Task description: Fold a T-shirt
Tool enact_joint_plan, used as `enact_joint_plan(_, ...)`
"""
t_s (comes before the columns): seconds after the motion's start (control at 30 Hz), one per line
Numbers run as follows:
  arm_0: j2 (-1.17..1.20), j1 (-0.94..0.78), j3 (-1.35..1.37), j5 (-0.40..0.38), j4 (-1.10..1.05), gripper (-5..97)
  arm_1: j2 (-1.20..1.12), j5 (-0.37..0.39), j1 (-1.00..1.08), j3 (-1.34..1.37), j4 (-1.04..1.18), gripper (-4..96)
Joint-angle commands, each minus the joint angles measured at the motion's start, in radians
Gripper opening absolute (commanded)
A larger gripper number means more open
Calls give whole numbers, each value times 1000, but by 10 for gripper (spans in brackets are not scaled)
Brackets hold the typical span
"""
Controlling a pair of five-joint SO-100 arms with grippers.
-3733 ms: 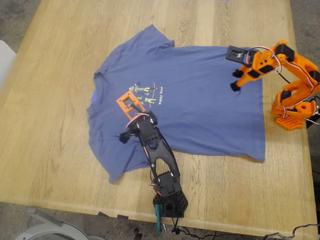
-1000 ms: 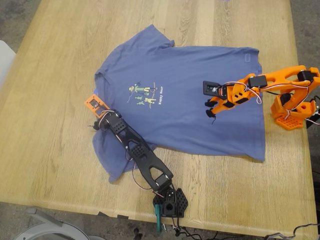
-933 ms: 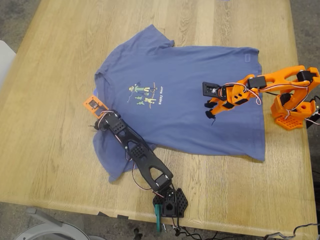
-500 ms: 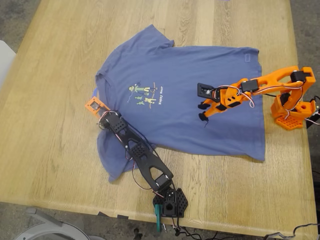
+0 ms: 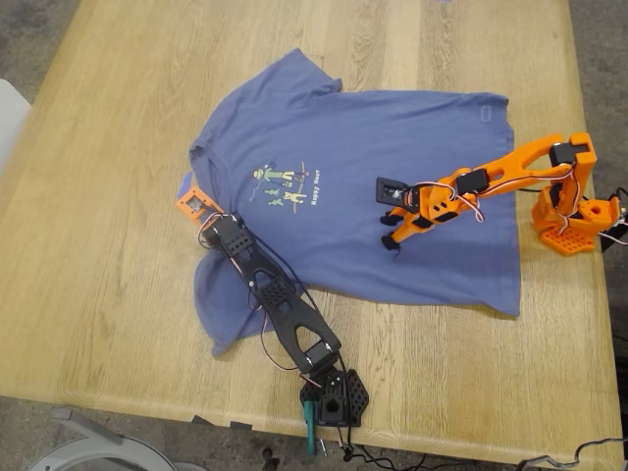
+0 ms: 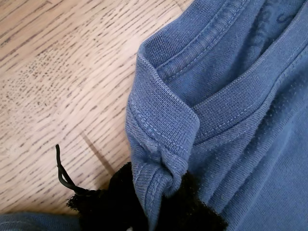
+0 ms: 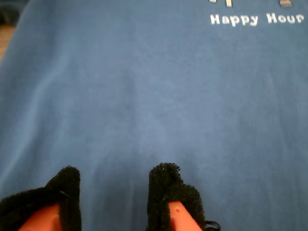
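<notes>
The slate-blue T-shirt [image 5: 343, 147] lies spread flat on the wooden table [image 5: 98, 294], chest print up, neck toward the exterior view's left. My first gripper [image 5: 204, 224], on the black arm, sits at the neck edge and is shut on the collar; the first wrist view shows the ribbed collar [image 6: 163, 120] bunched between the black pads of the gripper [image 6: 154, 204]. My second gripper [image 5: 390, 232], on the orange arm, hovers over the shirt's middle. It is open [image 7: 115, 187], with flat blue cloth [image 7: 144, 96] below and the "Happy Hour" print [image 7: 257, 19] ahead.
The orange arm's base [image 5: 574, 221] stands at the table's edge on the exterior view's right. The black arm's base [image 5: 334, 397] is clamped at the near edge, with cables [image 5: 442, 456] trailing beside it. Bare wood [image 6: 57, 72] lies beyond the collar.
The black arm left the chest print, went to the collar, and now draws it slightly inward. The orange arm stretched from the hem corner out over the shirt's middle, toward the exterior view's left.
</notes>
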Motion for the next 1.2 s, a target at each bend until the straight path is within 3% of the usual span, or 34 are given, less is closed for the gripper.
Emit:
enact_joint_plan(0.0,176,31,-38,0,12,0,0,6,-8,-77,-25,259)
enact_joint_plan(0.33,181,35,-38,0,18,0,2,9,-25,-64,-40,339)
enact_joint_plan(1.17,253,54,-38,0,97,0,-219,21,32,-91,-181,322)
